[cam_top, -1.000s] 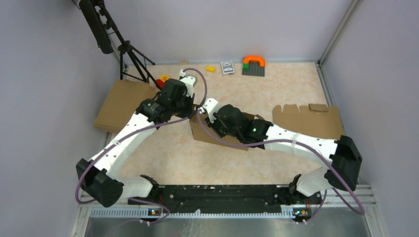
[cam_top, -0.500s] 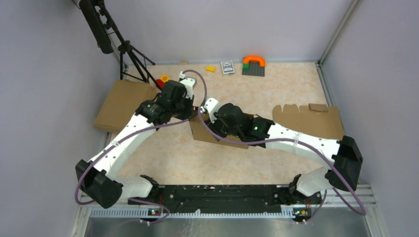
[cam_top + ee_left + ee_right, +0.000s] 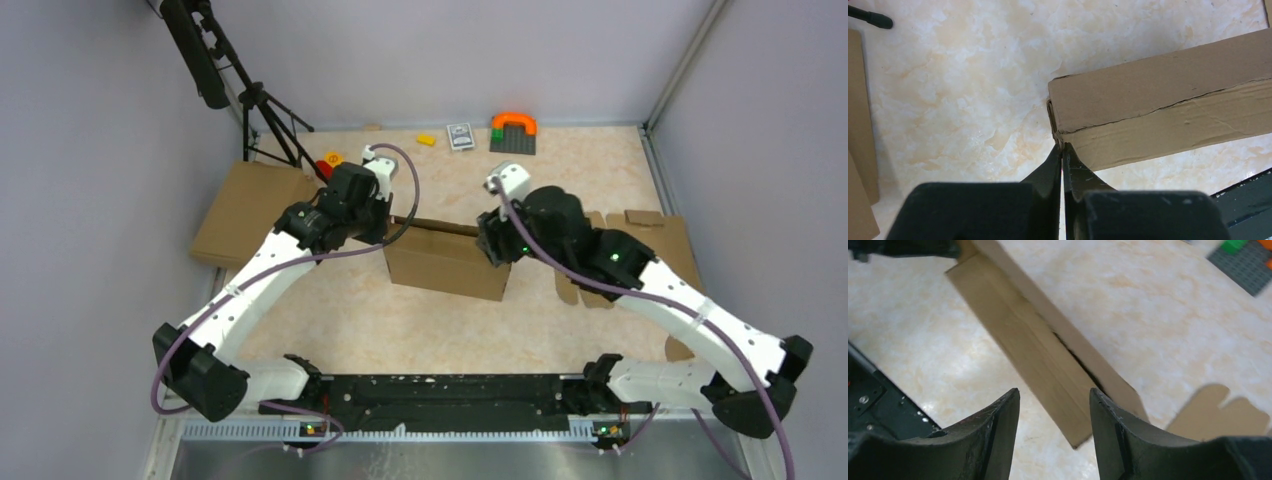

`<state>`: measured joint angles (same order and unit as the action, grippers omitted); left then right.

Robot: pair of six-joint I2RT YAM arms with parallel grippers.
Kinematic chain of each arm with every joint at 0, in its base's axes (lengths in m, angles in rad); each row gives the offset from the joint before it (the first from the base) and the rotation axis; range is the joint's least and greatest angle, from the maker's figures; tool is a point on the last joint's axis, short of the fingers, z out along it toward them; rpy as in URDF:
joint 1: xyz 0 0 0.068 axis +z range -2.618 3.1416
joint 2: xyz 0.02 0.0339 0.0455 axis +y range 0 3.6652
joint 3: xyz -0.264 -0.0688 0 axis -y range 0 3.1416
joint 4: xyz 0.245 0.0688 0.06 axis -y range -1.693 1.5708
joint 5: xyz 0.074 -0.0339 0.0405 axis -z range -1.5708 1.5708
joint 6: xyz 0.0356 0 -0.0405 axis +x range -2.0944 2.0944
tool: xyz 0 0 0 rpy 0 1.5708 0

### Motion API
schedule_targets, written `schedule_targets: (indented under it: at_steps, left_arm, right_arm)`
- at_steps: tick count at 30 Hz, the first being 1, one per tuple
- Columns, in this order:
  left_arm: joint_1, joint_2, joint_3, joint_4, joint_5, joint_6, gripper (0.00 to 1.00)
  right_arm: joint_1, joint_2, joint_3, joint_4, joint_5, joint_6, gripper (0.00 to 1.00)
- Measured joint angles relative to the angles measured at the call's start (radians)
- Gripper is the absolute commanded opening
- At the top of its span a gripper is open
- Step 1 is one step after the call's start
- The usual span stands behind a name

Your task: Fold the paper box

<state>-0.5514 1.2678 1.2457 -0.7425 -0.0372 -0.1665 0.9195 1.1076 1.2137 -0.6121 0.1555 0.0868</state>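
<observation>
The paper box [image 3: 447,265] is sitting in the middle of the top view, looking like a shallow carton still open along its top, with a dark seam gaping along its long edge in both wrist views. The left gripper [image 3: 1062,150] is pressing its fully closed fingertips against the box's left-hand corner, right where that seam begins; whether a sliver of cardboard is pinched between them is not showing. The right gripper [image 3: 1054,392] is hovering over the box's right end with its jaws parted, holding nothing. To close it well, the left arm should probably be bracing that corner while the right one is pressing squarely on the gaping seam, so the box is not sliding toward the flat cardboard blank [image 3: 640,240] at the frame's right.
</observation>
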Motion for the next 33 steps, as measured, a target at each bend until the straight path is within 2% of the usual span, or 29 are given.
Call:
schedule_targets:
  at_steps: [6, 12, 21, 23, 30, 33]
  left_arm:
    - [0.000, 0.000, 0.002, -0.008, -0.009, 0.000, 0.00]
    - [0.000, 0.000, 0.003, -0.014, -0.009, 0.000, 0.00]
    - [0.000, 0.004, 0.011, -0.023, -0.010, 0.000, 0.00]
    - [0.000, 0.007, 0.013, -0.023, -0.011, 0.000, 0.00]
    - [0.000, 0.007, 0.013, -0.023, -0.013, 0.001, 0.00]
    - [0.000, 0.007, 0.013, -0.023, -0.013, 0.001, 0.00]
  right_arm:
    - [-0.129, -0.084, 0.011, -0.135, 0.081, 0.030, 0.67]
    - [-0.224, -0.062, -0.016, -0.162, 0.106, 0.021, 0.65]
    - [-0.230, -0.019, -0.069, -0.149, 0.097, -0.045, 0.61]
    - [-0.230, -0.031, -0.091, -0.144, 0.098, -0.068, 0.59]
    - [-0.230, 0.003, -0.094, -0.130, 0.117, -0.063, 0.40]
    - [-0.230, 0.043, -0.094, -0.121, 0.114, -0.044, 0.36]
